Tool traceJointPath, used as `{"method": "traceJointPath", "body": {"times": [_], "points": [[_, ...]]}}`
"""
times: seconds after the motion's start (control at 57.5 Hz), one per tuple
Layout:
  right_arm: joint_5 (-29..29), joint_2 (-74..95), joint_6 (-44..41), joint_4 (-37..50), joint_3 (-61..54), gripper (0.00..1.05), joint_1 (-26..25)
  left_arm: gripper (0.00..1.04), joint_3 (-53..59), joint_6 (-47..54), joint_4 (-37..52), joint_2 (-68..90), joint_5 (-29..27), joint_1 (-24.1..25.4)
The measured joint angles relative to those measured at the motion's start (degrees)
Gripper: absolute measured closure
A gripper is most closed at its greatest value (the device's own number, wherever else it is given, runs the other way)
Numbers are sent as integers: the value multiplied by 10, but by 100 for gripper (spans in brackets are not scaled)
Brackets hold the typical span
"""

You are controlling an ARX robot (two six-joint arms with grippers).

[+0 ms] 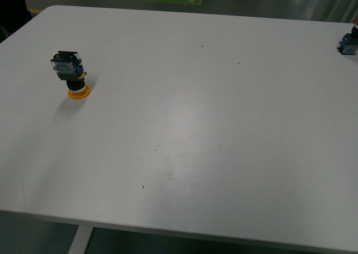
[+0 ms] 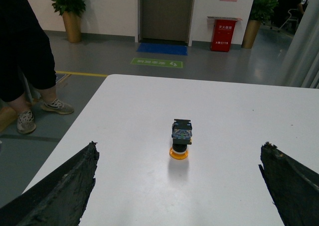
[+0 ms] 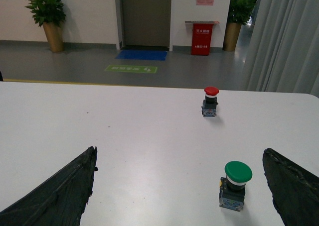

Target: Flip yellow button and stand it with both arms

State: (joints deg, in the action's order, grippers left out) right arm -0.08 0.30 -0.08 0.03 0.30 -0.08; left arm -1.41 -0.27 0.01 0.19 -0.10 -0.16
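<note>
At the far left of the left wrist view a person stands on the floor beside the table. The left claw is open wide, its fingers well apart and touching nothing. Ahead of it, between the fingers in that view, the yellow button stands on the table's left part, cap down on the surface and contact block on top. The middle of the table is bare. On the right side stand a red button and, nearer the right claw, a green button, both cap up. The right claw is open wide too and holds nothing.
</note>
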Motion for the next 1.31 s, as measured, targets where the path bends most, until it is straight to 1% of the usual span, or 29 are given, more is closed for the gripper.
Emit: {"method": "traceJointPath", "body": {"times": [0.017,0.035,0.07,0.122,0.174,0.261,0.348,0.505,0.574,0.696,0.748,0.87,1.131,1.201,1.305], "points": [[0,0,0,0,0,7,0,7,-3,-11,-12,9,-16,-4],[0,0,0,0,0,7,0,7,-14,-23,-41,23,-42,-7],[0,0,0,0,0,7,0,7,-36,-55,-91,60,-74,-7],[0,0,0,0,0,7,0,7,-62,-91,-108,146,-92,6],[0,-1,0,0,0,7,0,7,-73,-109,-84,210,-78,23],[0,-1,0,0,0,7,0,7,-87,-119,-12,322,-35,49],[0,-1,0,0,0,7,0,7,-108,-114,62,417,-8,58],[0,-1,0,0,0,7,0,7,-153,-85,157,560,23,47],[0,-1,0,0,0,7,0,7,-179,-66,182,617,35,38],[0,-1,0,0,0,7,0,7,-234,-40,200,709,34,21],[0,-1,0,0,0,7,0,7,-258,-29,201,746,26,16],[0,-1,0,0,0,7,0,7,-307,-23,197,813,21,14],[0,-1,0,0,0,7,0,7,-378,-19,205,907,27,11],[0,-1,0,0,0,7,0,7,-404,-20,203,935,31,2],[0,-1,0,0,0,7,0,7,-431,-21,197,967,22,-17]]}}
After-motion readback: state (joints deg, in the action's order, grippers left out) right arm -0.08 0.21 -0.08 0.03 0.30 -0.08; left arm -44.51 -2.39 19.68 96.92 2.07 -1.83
